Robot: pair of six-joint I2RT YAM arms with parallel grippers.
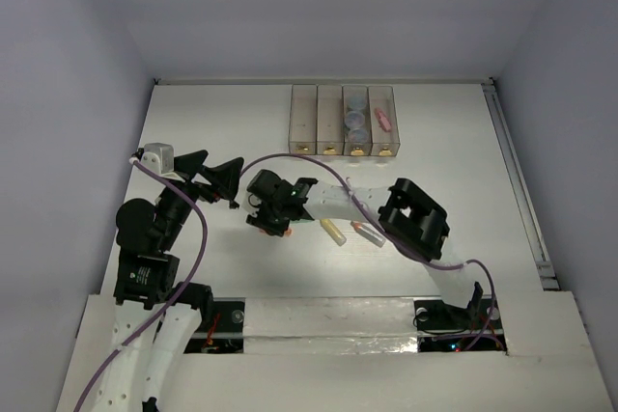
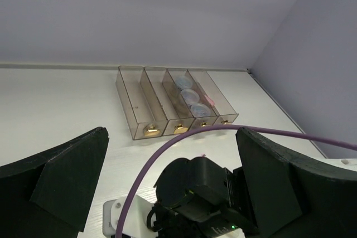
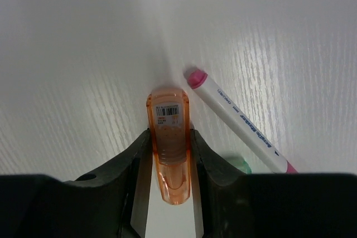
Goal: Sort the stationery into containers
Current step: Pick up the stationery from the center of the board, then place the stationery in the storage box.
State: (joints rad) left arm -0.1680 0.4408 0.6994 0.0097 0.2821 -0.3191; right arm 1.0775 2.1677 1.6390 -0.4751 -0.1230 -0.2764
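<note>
My right gripper (image 3: 170,146) is shut on a translucent orange marker (image 3: 169,137) with a barcode label, low over the table; in the top view this gripper (image 1: 273,220) is left of centre. A white marker with pink ends (image 3: 240,122) lies just right of it, and a green piece (image 3: 240,164) peeks out beside my right finger. A yellow marker (image 1: 333,231) and a pink-grey marker (image 1: 368,233) lie on the table. The four joined bins (image 1: 343,122) stand at the back; the third holds bluish rolls (image 1: 356,115), the fourth a pink piece (image 1: 382,121). My left gripper (image 1: 214,178) is open and empty.
The right arm's purple cable (image 2: 167,154) and its wrist (image 2: 201,199) cross in front of my left gripper. The bins also show in the left wrist view (image 2: 173,101), with yellow round marks at their near ends. Walls close off the table at the back and sides.
</note>
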